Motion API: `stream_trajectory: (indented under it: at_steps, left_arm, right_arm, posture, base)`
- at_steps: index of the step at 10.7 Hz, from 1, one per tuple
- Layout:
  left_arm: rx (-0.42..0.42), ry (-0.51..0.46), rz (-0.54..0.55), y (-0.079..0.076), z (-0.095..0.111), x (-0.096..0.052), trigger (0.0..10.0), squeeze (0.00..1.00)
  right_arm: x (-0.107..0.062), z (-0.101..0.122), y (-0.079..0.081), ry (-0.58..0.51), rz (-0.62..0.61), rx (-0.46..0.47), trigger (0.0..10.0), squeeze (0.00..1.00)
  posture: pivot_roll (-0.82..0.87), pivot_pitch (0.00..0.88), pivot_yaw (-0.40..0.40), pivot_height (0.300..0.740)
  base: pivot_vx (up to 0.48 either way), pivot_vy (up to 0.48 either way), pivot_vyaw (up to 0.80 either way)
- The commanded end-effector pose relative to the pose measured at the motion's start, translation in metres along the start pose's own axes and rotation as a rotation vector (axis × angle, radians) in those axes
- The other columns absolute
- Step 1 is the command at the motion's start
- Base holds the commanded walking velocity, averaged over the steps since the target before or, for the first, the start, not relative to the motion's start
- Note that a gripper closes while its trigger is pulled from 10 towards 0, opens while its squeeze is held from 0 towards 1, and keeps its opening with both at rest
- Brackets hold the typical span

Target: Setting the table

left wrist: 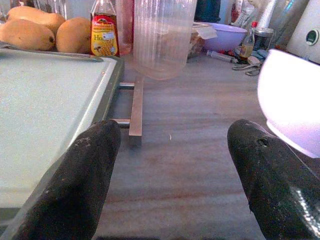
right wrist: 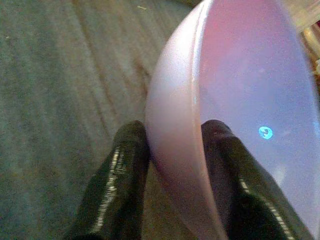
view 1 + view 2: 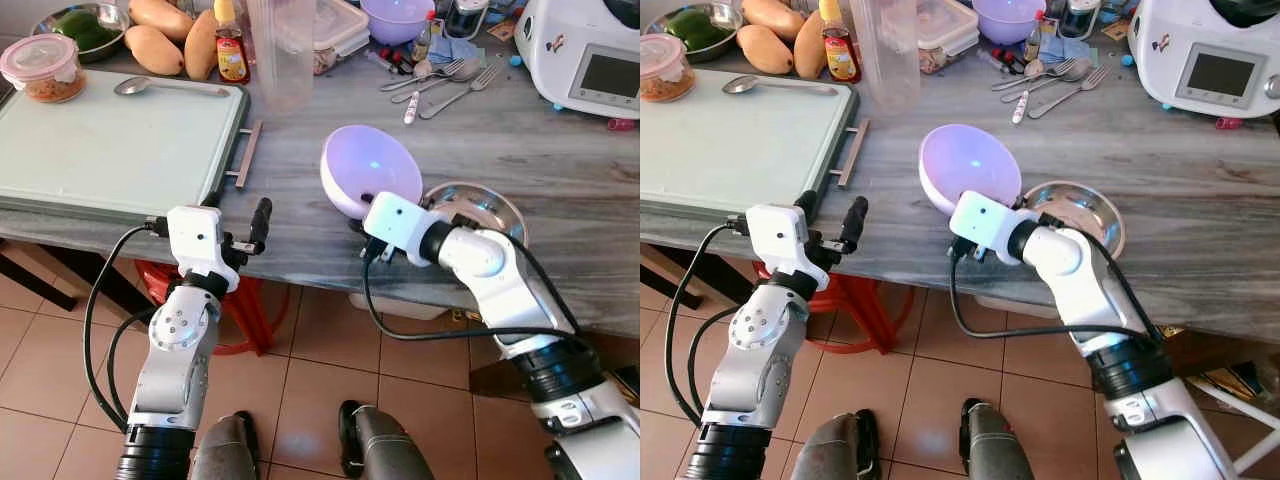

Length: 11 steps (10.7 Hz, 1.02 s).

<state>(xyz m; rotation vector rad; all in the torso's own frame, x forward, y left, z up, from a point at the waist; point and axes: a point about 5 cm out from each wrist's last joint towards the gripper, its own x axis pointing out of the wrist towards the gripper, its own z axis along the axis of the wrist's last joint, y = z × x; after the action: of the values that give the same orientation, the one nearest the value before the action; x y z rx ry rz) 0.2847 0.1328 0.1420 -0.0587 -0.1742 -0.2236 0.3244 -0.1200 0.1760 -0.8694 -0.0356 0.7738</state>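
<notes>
A lilac plastic bowl (image 3: 370, 165) is held tilted over the grey wooden table (image 3: 540, 160), near its front edge. My right gripper (image 2: 176, 145) is shut on the lilac bowl's rim, one finger inside and one outside. Just right of it lies a small steel plate (image 3: 485, 208). My left gripper (image 1: 172, 160) hovers open at the table's front edge beside the pale green tray (image 3: 110, 145), nothing between its fingers (image 3: 262, 222). A spoon (image 3: 165, 87) lies on the tray; more cutlery (image 3: 440, 85) lies at the back.
A clear plastic jug (image 3: 283, 50) stands behind the tray's handle (image 3: 245, 155). Mangoes (image 3: 165, 45), a sauce bottle (image 3: 231, 45), a lidded food tub (image 3: 45, 68), a second lilac bowl (image 3: 397, 18) and a white kitchen appliance (image 3: 585, 55) line the back. A red stool (image 3: 245, 310) stands under the table.
</notes>
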Motion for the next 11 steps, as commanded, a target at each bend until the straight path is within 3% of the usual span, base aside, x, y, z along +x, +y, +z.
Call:
stream_trajectory:
  at_steps: [1,2,7,8,9,11]
  left_arm:
    - [0.005,0.022,-0.01,-0.001,-0.004,-0.002,10.0,0.0]
    - [0.002,0.025,-0.014,-0.001,-0.004,-0.002,10.0,0.0]
    - [-0.008,0.048,-0.041,-0.006,-0.008,0.001,10.0,0.0]
    - [-0.011,0.054,-0.047,-0.007,-0.009,0.001,10.0,0.0]
    - [-0.012,0.057,-0.053,-0.007,-0.009,0.001,10.0,0.0]
    - [-0.012,0.066,-0.059,-0.008,-0.011,0.0,10.0,0.0]
  right_arm:
    - [0.0,0.001,-0.001,-0.003,0.011,-0.023,10.0,0.94]
    - [0.0,0.001,-0.002,-0.002,0.004,-0.028,10.0,0.0]
    - [0.001,0.004,-0.012,0.006,-0.027,-0.027,10.0,0.0]
    - [0.001,0.005,-0.012,-0.002,-0.027,-0.009,10.0,0.35]
    - [0.001,0.003,-0.01,0.012,-0.014,-0.024,10.0,1.0]
    - [0.001,0.003,-0.01,0.014,-0.014,-0.032,10.0,1.0]
  posture:
    - [-0.09,0.199,-0.002,0.74]
    - [-0.09,0.195,-0.003,0.74]
    - [-0.09,0.186,-0.004,0.74]
    - [-0.09,0.186,-0.004,0.74]
    - [-0.09,0.186,-0.004,0.74]
    - [-0.09,0.185,-0.004,0.74]
  base:
    - [0.0,0.0,0.0]
    - [0.0,0.0,0.0]
    - [0.0,0.0,0.0]
    - [0.0,0.0,0.0]
    - [0.0,0.0,0.0]
    - [0.0,0.0,0.0]
